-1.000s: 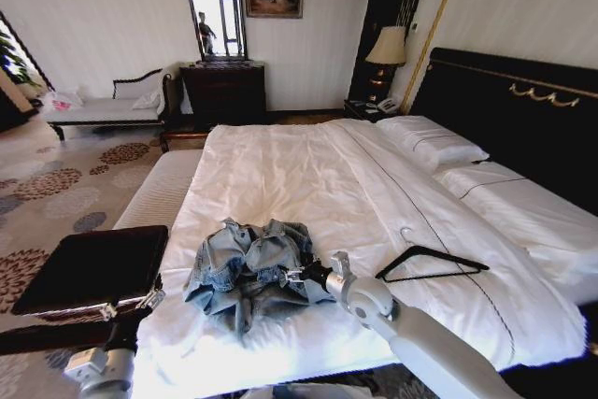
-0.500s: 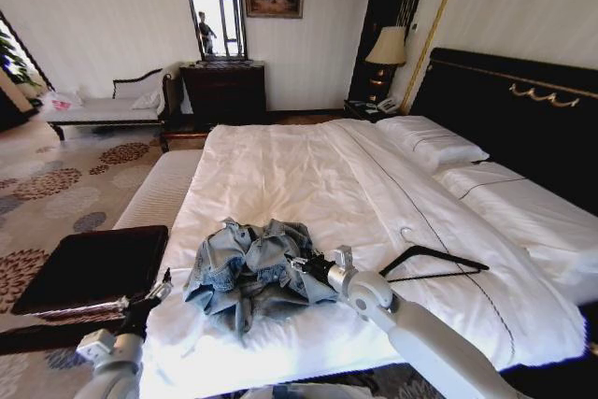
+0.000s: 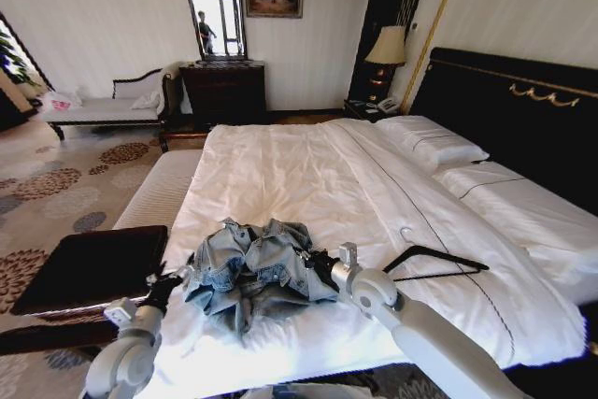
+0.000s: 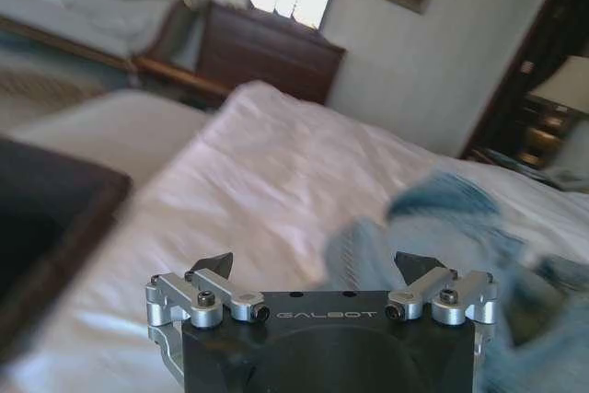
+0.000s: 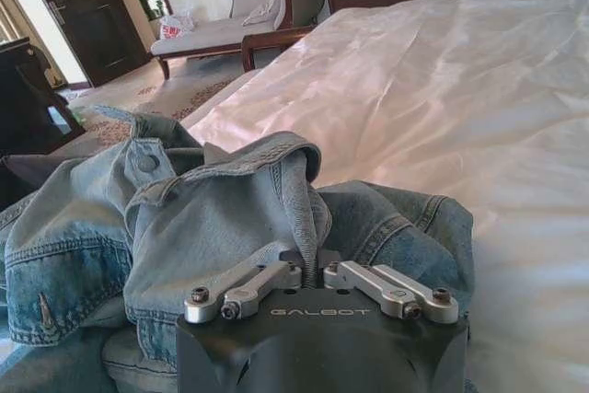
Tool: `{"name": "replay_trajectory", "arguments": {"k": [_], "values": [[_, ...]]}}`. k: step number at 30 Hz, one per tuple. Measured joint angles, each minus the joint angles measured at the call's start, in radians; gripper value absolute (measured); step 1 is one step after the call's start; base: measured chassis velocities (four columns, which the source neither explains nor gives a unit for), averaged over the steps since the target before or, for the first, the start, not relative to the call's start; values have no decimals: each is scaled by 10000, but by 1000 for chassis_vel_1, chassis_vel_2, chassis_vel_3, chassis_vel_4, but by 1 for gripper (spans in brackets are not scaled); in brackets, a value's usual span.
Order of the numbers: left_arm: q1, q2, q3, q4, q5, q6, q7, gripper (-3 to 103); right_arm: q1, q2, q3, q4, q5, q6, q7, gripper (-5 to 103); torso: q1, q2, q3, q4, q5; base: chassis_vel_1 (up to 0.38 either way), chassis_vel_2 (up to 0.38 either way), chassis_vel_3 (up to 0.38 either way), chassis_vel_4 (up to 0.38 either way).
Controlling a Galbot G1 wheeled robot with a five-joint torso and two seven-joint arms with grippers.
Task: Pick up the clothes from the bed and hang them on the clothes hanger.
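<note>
Bedroom with pale striped walls, patterned carpet, a dark dresser [image 3: 224,91] with a mirror above it and a lit lamp [image 3: 389,47] by the black headboard. The bed [image 3: 280,175] takes up most of the head view: white sheets, two pillows [image 3: 432,145] at the headboard end.

The clothes [image 3: 250,271], one faded-blue denim jacket, lie crumpled in a heap on the near part of the bed, toward the robot's left half of the mattress. Collar and a button flap are visible in the right wrist view [image 5: 212,218].

The clothes hanger [image 3: 432,263], thin and black, lies flat on the sheet to the right of the jacket, apart from it and just beyond the right arm's wrist.

Right end effector [image 3: 315,266]: at the right edge of the jacket heap, low on the bed. In the right wrist view [image 5: 317,275] its fingers are drawn together, clamped on a fold of denim that rises straight out from between them.

Left end effector [image 3: 179,279]: at the left edge of the jacket heap, near the bed's side edge. In the left wrist view [image 4: 317,269] its fingers stand apart with nothing between them; the denim [image 4: 442,236] shows just ahead and to one side, blurred. Whether the fingertips touch the fabric cannot be told.

A dark flat-topped piece of furniture [image 3: 89,268] stands beside the bed next to the left arm.
</note>
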Motion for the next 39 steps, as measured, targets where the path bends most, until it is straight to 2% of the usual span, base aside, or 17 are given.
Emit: {"name": "replay_trajectory", "arguments": {"k": [2, 4, 7, 10, 15, 18, 20, 22, 23, 27, 30, 32, 35, 36, 39], "values": [[-71, 268, 180, 36, -604, 77, 205, 99, -52, -3, 108, 50, 0, 34, -27, 2, -1, 0, -1, 1, 0, 0, 0, 0, 0], [-165, 353, 208, 70, -828, 117, 243, 99, -60, -8, 139, 56, 2, 43, -30, 2, -1, 0, -1, 1, 0, 0, 0, 0, 0], [-717, 651, 308, 359, -2009, 337, 156, 99, -74, -58, 255, 95, 26, 81, -34, 2, 0, 0, -1, -3, 0, 0, 0, 0, 0], [-914, 744, 351, 555, -2237, 375, 147, 101, -100, -71, 320, 124, 43, 91, -34, 2, 1, 0, 0, -2, 0, 0, 0, 0, 0], [-1288, 852, 504, 871, -2713, 561, 44, 94, -176, -104, 471, 235, 91, 100, 15, 2, 0, 0, 0, -2, 0, 0, 0, 0, 0], [-1400, 822, 724, 991, -2779, 701, -36, 79, -167, -133, 527, 269, 152, 101, 66, 2, 0, 0, 0, -1, 0, 0, 0, 0, 0], [-1422, 812, 749, 1023, -2756, 729, -41, 79, -155, -135, 539, 271, 177, 101, 79, 2, 0, 0, 0, 0, -1, 0, 0, 0, 0], [-1504, 838, 848, 1139, -2674, 796, -33, 68, -123, -137, 550, 281, 261, 102, 147, 2, 1, 0, 0, 0, 0, 0, 0, 0, 0], [-1504, 838, 848, 1139, -2674, 796, -33, 68, -123, -137, 550, 281, 261, 102, 147, 2, 1, 0, 0, 0, 0, 0, 0, 0, 0], [-1595, 916, 998, 1220, -2495, 769, 173, 46, -110, -137, 539, 284, 286, 115, 217, 2, 0, 0, 0, 0, -1, 0, 0, 0, 0], [-1612, 894, 1001, 1229, -2465, 741, 167, 41, -110, -133, 534, 288, 287, 131, 240, 2, 0, 0, 0, -1, 0, 0, 0, 0, 0], [-1580, 864, 976, 1217, -2433, 701, 119, 30, -116, -134, 537, 307, 296, 149, 256, 2, 0, 0, 0, -1, 0, 0, 0, 0, 0], [-1534, 865, 961, 1170, -2374, 679, 109, 25, -125, -140, 544, 325, 314, 159, 259, 2, 0, 0, 0, -1, 0, 0, 0, 0, 0], [-1500, 865, 947, 1117, -2329, 656, 101, 14, -127, -142, 545, 340, 328, 161, 259, 2, 0, 0, 0, -1, 0, 0, 0, 0, 0], [-1482, 865, 929, 1045, -2322, 643, 84, 8, -126, -134, 545, 361, 374, 163, 260, 2, 0, 0, 0, -1, 0, 0, 0, 0, 0]]}}
